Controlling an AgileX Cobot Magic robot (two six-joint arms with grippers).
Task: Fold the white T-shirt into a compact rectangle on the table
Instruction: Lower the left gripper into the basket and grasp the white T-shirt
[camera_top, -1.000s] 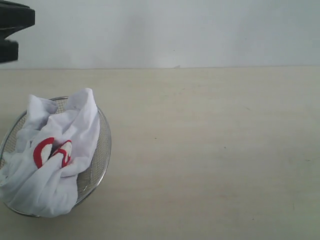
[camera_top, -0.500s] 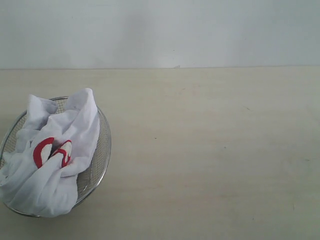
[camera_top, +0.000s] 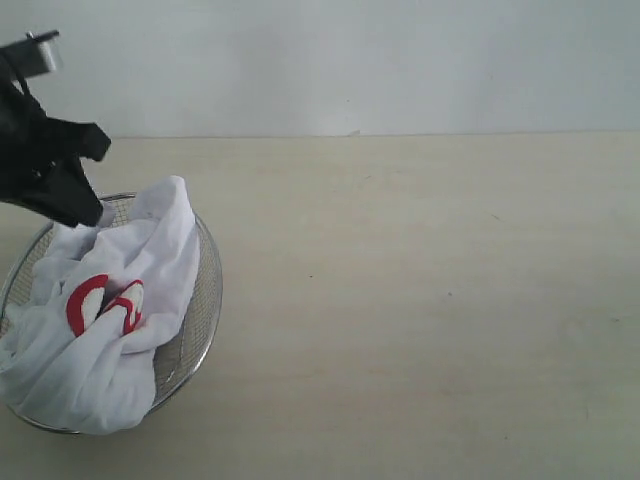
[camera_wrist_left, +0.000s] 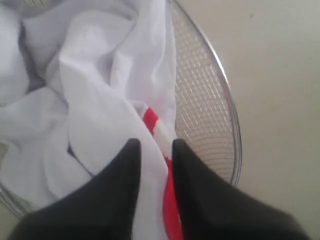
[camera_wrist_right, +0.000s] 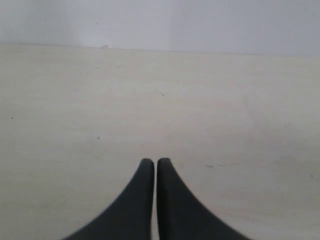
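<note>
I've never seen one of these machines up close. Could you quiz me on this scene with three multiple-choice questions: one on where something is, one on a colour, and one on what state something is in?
1. Where is the white T-shirt?
A. Folded flat
B. Crumpled in the round wire-mesh basket
C. Dangling in the air

2. What colour is the lettering on the shirt?
A. Blue
B. Green
C. Red

3. How does the right gripper stand?
A. Shut, holding nothing
B. Wide open
C. Clamped on the shirt

Answers:
1 B: the shirt lies bunched inside the basket's rim.
2 C: red curves show among the white folds.
3 A: its fingertips meet over the bare table.
</note>
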